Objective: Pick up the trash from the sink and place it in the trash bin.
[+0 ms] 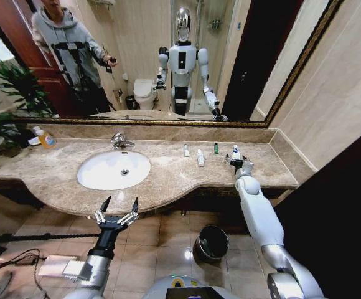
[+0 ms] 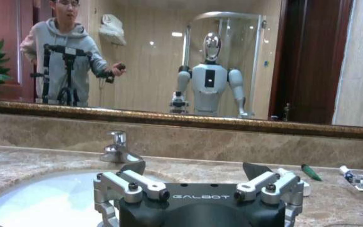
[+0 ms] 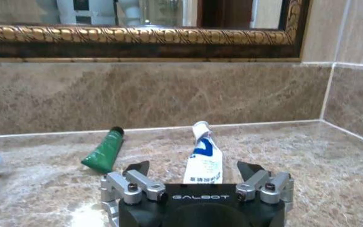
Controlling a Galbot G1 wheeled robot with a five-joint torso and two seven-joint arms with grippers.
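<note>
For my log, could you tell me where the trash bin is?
The trash bin stands on the floor below the countertop, beside the right arm.

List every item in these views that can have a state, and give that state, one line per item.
Left gripper: open, empty, at the counter's front edge.
Right gripper: open, around the white-blue tube.
Green tube: lying flat on the counter.
Sink: empty.
Faucet: no water running.
Trash bin: standing upright on the floor.
</note>
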